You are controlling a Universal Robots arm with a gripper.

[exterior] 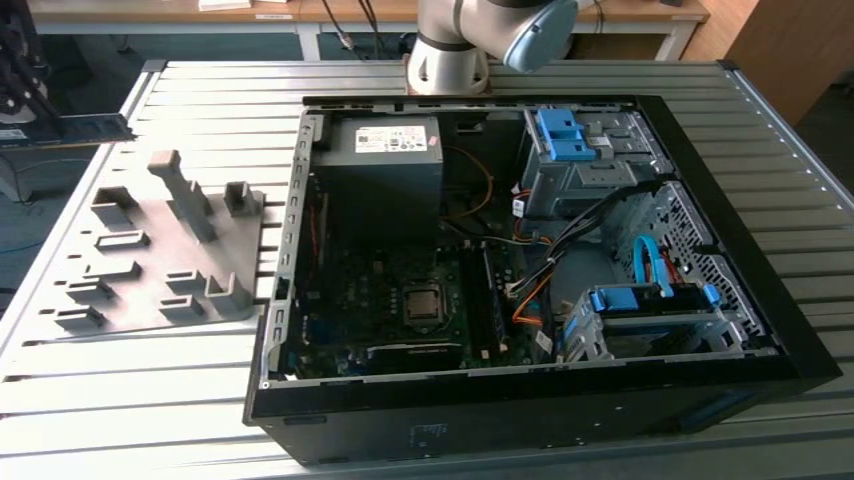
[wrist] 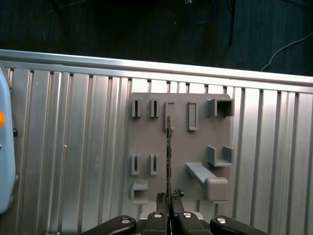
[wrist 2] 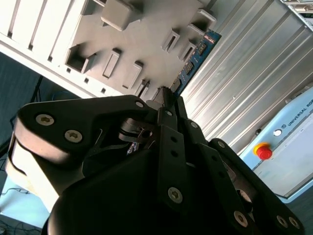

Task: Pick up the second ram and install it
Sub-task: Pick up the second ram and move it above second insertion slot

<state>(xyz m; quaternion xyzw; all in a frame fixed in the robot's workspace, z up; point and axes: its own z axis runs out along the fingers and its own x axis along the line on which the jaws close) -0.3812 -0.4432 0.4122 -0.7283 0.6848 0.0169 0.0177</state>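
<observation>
The second ram [wrist: 168, 147] is a thin stick seen edge-on in the first wrist view, and my gripper [wrist: 169, 197] is shut on its near end. In the second wrist view the ram's blue board [wrist 2: 198, 56] sticks out past the black fingers [wrist 2: 171, 105] of my gripper [wrist 2: 168, 95]. It hangs above the grey fixture plate [wrist: 200, 142], clear of the plate's upright blocks. The open computer case [exterior: 787, 330] with its motherboard [exterior: 400, 300] lies on the exterior view's right of the plate [exterior: 147, 270].
A slatted aluminium table [exterior: 134, 400] carries the plate and the case. The arm's base [exterior: 447, 60] stands behind the case. A light blue box with a red button [wrist 2: 264, 152] lies on the table beside the plate. Cables and blue drive brackets [exterior: 574, 140] crowd the case's right half.
</observation>
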